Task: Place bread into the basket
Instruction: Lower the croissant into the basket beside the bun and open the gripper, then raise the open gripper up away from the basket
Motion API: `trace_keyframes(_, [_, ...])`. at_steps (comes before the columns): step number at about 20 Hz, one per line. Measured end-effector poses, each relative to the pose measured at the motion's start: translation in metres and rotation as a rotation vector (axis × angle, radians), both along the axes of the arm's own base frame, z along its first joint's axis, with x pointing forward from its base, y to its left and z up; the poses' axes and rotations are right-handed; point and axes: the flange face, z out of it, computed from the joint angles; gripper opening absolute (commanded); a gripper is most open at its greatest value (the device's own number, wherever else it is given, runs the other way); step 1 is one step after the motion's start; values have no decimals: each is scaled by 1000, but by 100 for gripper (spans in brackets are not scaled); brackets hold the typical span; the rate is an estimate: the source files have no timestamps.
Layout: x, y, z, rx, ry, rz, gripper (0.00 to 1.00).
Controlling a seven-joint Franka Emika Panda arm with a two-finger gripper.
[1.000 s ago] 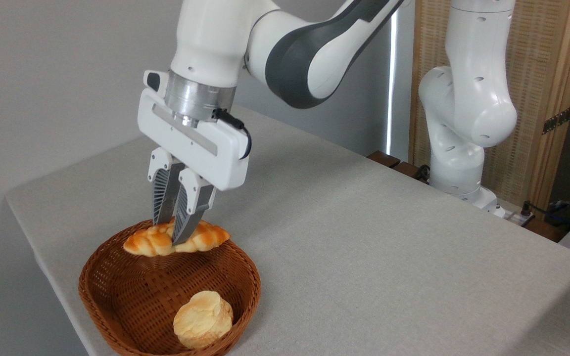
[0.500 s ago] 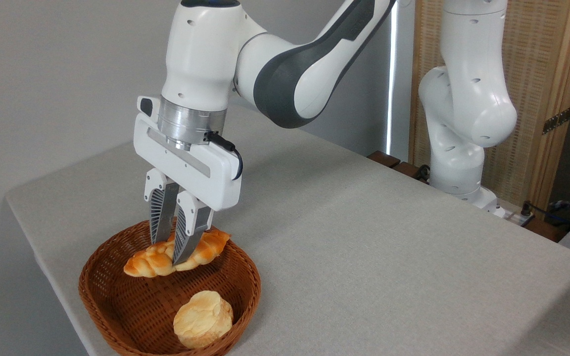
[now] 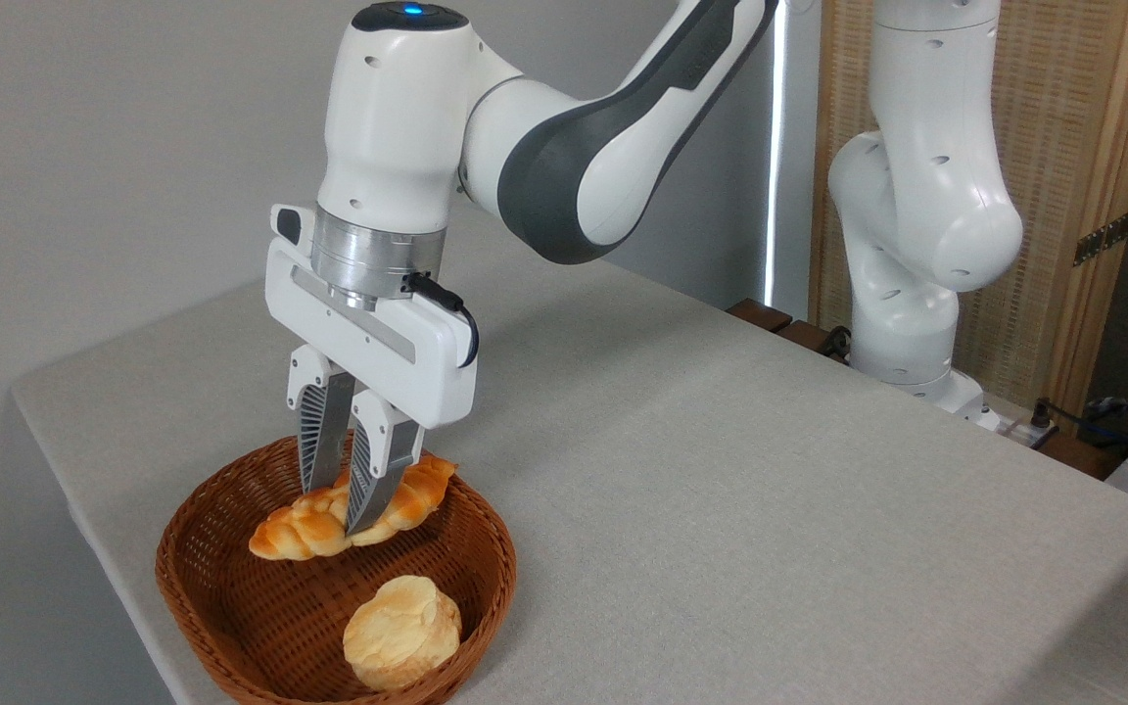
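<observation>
Hand opening across the bread, its lower left end inside the basket

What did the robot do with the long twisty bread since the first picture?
The hand, shut on the long golden-orange braided bread, came down and carried it lower into the oval reddish-brown wicker basket, tilting its left end down. It is now opening to let go. The basket and the pale round flaky bun inside it stayed put.

A pale round bun lies above the grey table.
</observation>
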Motion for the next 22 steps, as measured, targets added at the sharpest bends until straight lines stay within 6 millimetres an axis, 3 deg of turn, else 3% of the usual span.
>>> trace_keyframes(22, [-2,5,-4,2,61,3,100])
